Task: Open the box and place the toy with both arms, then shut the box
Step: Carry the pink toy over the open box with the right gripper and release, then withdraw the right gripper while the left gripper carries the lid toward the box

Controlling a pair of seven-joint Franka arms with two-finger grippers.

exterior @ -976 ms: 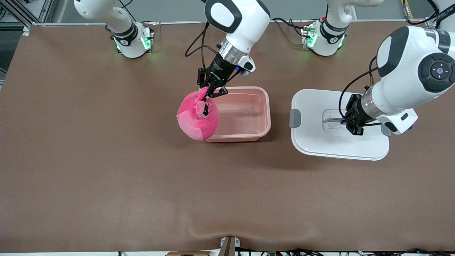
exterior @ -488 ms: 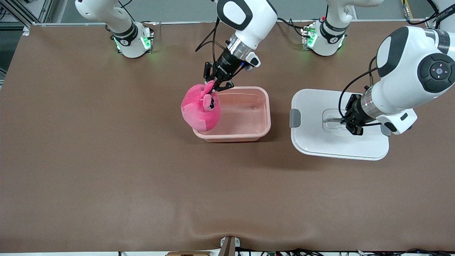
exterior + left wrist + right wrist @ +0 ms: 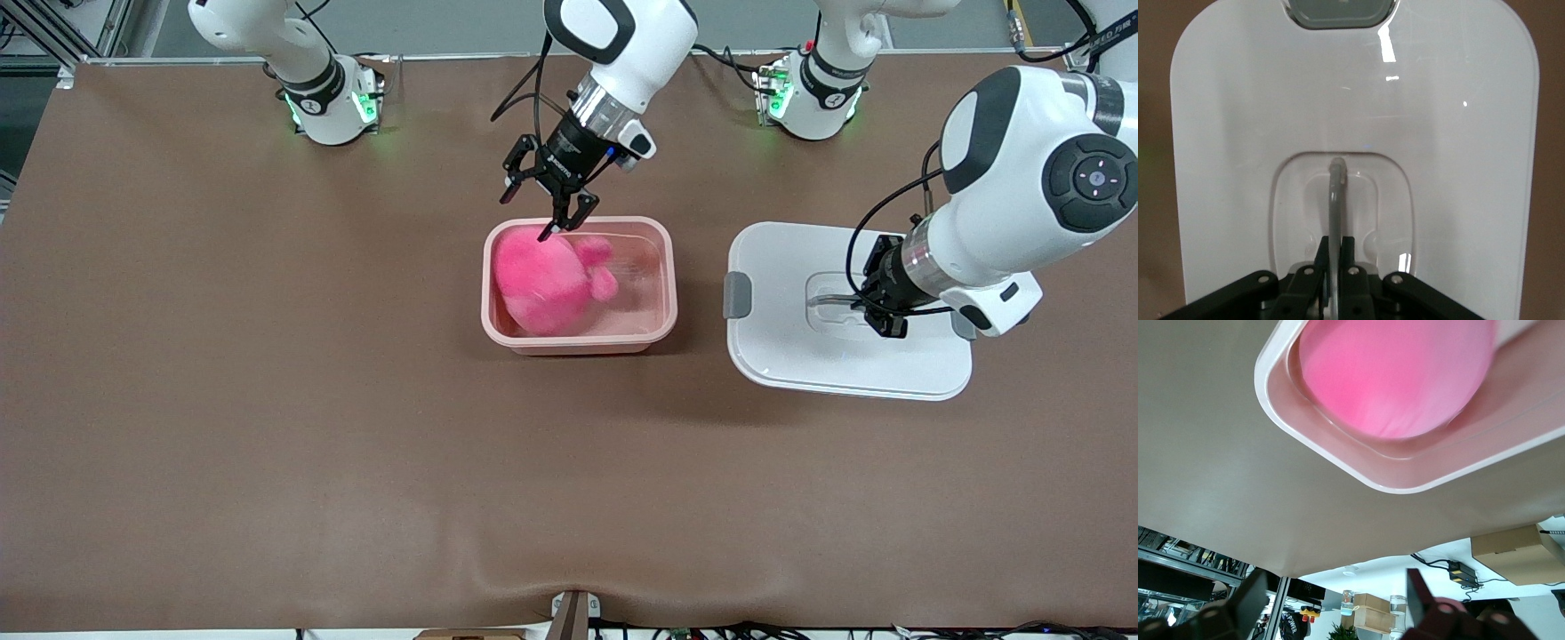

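Step in hand, as judged: release of the toy into the tub, with closing still to come. To finish it well, the right gripper [image 3: 544, 203] should lift straight clear of the rim without catching the plush.

The lid [image 3: 845, 311] is held up in the air beside the tub [image 3: 667, 307], toward the left arm's end. The left gripper [image 3: 880, 307] is down in its recess, fingers pressed together on the grey handle [image 3: 1336, 200]; wrist high, forearm angled down.

The toy [image 3: 547, 286] lies inside the tub, beneath the right gripper. That gripper hangs over the tub's farther rim, fingers spread, holding nothing; wrist tilted downward.
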